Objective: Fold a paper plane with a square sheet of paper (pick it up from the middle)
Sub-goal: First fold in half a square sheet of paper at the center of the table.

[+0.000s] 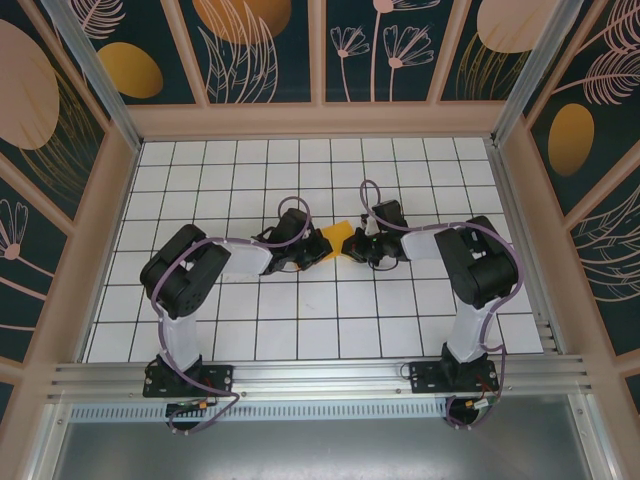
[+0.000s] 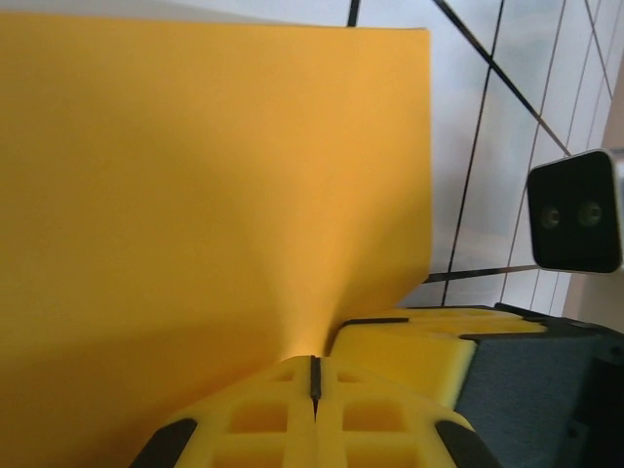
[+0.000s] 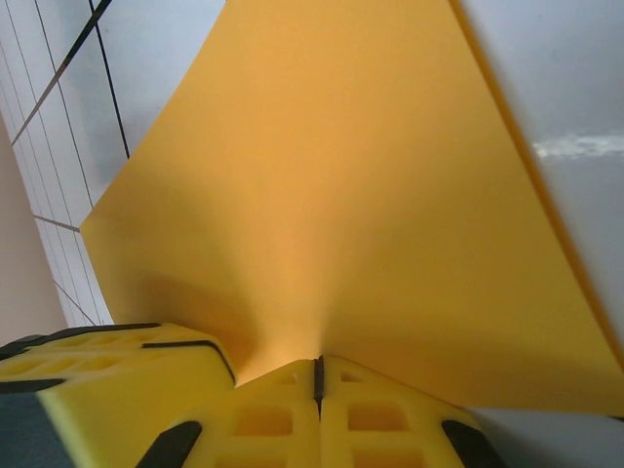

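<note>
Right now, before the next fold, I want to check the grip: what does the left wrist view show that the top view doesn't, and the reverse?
Left wrist view: the left fingers pressed shut on the sheet of paper, which rises curved from their seam, with the right fingers close beside them. Top view: the two arms bent inward and meeting mid-table, the paper a small patch between them, and the patterned walls. Both: orange-yellow paper over the white tiled table.
</note>
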